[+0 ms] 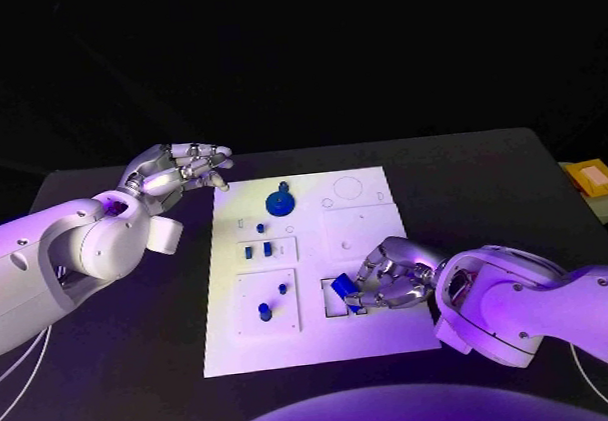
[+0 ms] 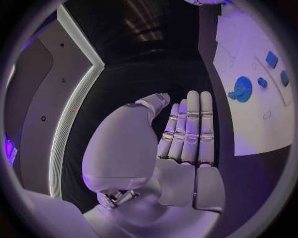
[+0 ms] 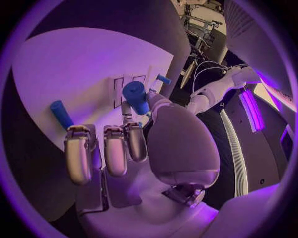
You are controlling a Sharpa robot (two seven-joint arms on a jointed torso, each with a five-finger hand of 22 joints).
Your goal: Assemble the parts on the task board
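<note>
The white task board [image 1: 382,339] lies in the middle of the table. On it sit a blue gear [image 1: 282,203] near its far end and several small blue parts, among them one [image 1: 265,313] in a near-left recess. My right hand [image 1: 391,274] rests over the board's near middle and pinches a blue part [image 1: 344,288] beside a rectangular recess; the right wrist view shows this blue part [image 3: 135,96] between thumb and finger, with a blue peg [image 3: 61,113] standing close by. My left hand [image 1: 178,170] hovers off the board's far left corner, its fingers [image 2: 189,126] straight and holding nothing.
A small orange-and-white box [image 1: 593,181] sits at the table's right edge. The left wrist view shows the gear [image 2: 241,89] and small blue parts [image 2: 271,59] on the board [image 2: 258,131]. Dark table [image 1: 133,388] surrounds the board on every side.
</note>
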